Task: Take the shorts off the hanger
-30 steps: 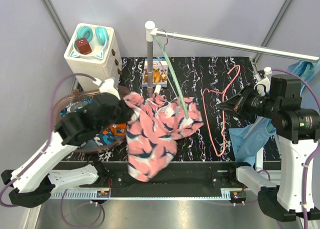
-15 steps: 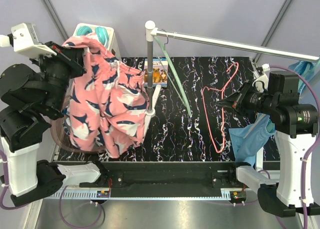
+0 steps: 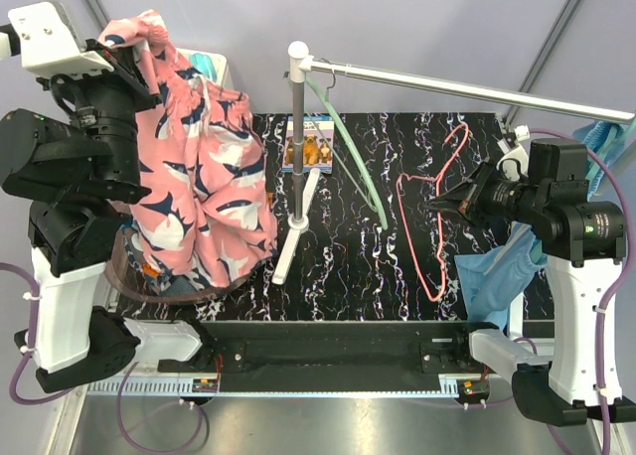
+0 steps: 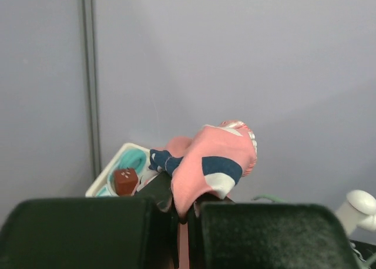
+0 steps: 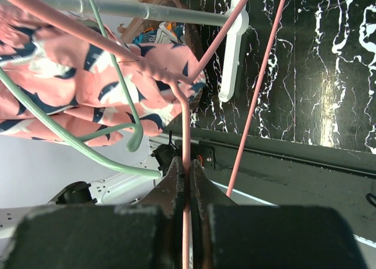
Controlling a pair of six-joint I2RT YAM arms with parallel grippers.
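Black table (image 3: 397,167); pink navy-print shorts (image 3: 204,187) dangle crumpled from L gripper (image 4: 184,205).

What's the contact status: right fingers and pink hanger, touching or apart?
Touching: the right wrist view shows the fingers shut on the pink hanger wire.
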